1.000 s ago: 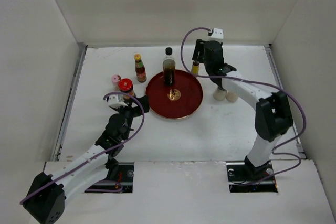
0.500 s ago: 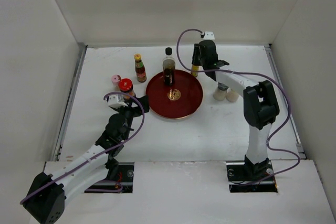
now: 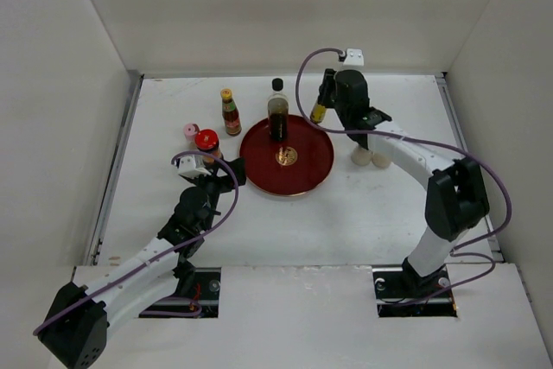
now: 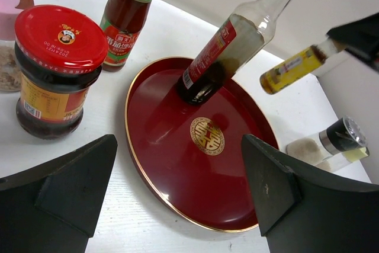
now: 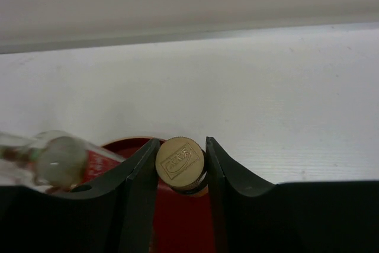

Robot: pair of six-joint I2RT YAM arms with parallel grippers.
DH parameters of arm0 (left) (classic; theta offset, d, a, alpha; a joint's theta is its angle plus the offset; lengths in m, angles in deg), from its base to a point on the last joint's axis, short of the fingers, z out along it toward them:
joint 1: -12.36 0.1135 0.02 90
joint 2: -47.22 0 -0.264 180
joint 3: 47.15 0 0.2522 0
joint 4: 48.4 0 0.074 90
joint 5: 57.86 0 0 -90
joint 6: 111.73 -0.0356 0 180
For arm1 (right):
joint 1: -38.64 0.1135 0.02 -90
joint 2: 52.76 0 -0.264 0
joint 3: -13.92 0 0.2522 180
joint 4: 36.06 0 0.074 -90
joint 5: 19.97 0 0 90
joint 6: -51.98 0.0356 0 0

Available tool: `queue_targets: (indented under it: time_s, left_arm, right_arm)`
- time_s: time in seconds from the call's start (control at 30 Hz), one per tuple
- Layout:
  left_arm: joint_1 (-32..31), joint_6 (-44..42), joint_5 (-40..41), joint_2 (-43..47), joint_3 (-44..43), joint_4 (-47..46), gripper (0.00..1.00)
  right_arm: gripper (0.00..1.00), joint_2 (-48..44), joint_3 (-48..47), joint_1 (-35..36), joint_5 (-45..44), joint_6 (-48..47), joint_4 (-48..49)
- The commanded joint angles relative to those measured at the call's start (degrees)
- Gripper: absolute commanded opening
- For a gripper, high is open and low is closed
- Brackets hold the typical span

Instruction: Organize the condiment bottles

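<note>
My right gripper (image 3: pixel 326 103) is shut on the small amber bottle (image 3: pixel 319 112), gold cap (image 5: pixel 180 159) between the fingers, held tilted above the far right rim of the red tray (image 3: pixel 302 174). The bottle also shows in the left wrist view (image 4: pixel 290 70). The tall dark-filled bottle (image 3: pixel 277 112) stands on the tray's far side. The yellow-capped red sauce bottle (image 3: pixel 230 112), pink shaker (image 3: pixel 191 133) and red-lidded jar (image 3: pixel 207 143) stand left of the tray. My left gripper (image 3: pixel 214 172) is open and empty by the tray's left rim (image 4: pixel 133 140).
Two shakers (image 3: pixel 370 157) stand right of the tray, under my right arm; one shows with a dark top in the left wrist view (image 4: pixel 331 142). White walls enclose the table on three sides.
My right gripper has lifted the amber bottle and swung it slightly left, over the tray's rim. The left arm has not moved.
</note>
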Motion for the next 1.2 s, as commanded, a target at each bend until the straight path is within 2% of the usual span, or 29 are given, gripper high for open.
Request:
queue_targets:
  time_s: [0.0,0.2,0.5,0.67,0.87,0.97,1.07,1.17]
  left_arm:
    - [0.4,0.5,0.0,0.5,0.5,-2.3,0.86]
    - [0.6,0.4,0.0,1.1,0.5,-1.8,0.86]
    - [0.7,0.4,0.0,1.2,0.3,-1.6,0.86]
    - [0.8,0.3,0.3,1.8,-0.3,-0.2,0.86]
    - [0.4,0.9,1.9,3.4,-7.0,8.8,0.85]
    - [-0.7,2.0,3.4,2.0,-13.7,15.4,0.82]
    - [-0.7,1.5,4.2,-0.7,-19.7,19.9,0.74]
    - [1.4,0.8,3.6,-4.5,-25.7,23.2,0.63]
  right_arm:
    - [0.27,-1.5,0.2,4.1,-0.6,0.8,7.7]
    - [0.27,4.1,-0.5,7.4,-1.9,0.7,8.1]
    - [0.29,7.3,-1.0,10.0,-7.3,-3.3,8.3]
    - [0.51,7.6,0.1,11.2,-7.9,-3.5,9.2]
    - [0.73,4.0,2.7,11.9,-8.3,-1.2,9.2]
    - [0.81,-0.6,5.4,12.1,-7.5,0.2,8.7]
    - [0.85,-6.5,9.8,12.5,-6.6,2.5,8.2]
    - [0.86,-12.3,15.3,12.9,-6.0,4.4,8.5]
